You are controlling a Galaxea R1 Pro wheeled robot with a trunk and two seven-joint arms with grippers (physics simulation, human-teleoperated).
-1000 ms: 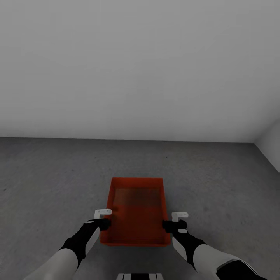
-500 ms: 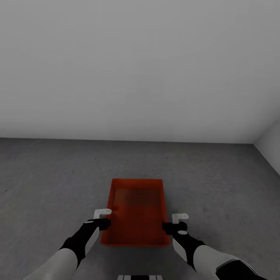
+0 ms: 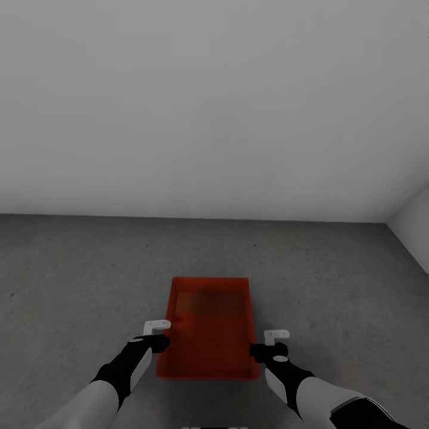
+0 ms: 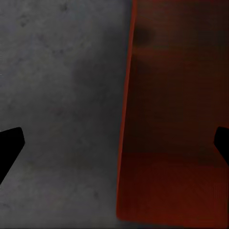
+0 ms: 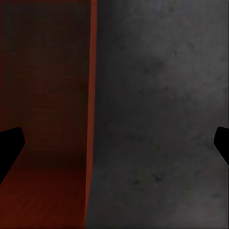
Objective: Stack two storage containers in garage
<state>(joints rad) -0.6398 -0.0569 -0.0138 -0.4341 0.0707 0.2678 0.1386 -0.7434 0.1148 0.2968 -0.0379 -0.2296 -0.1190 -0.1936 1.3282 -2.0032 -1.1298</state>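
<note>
container [image 3: 208,333] staying put as open tools rise | left tool [image 4: 114,143], right tool [image 5: 114,143] spread astride its walls | no writing

Back wall [image 3: 214,107]: plain white-grey, spanning the far edge of the floor. Side wall [image 3: 412,229]: same finish, meeting the back wall at the far right corner.

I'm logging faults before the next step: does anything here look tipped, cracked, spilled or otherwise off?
Nothing stands out. The storage container looks level, intact and empty over the concrete floor, with the left pincer and right pincer open, one at each long wall. Whether it rests on the floor can't be told.
</note>
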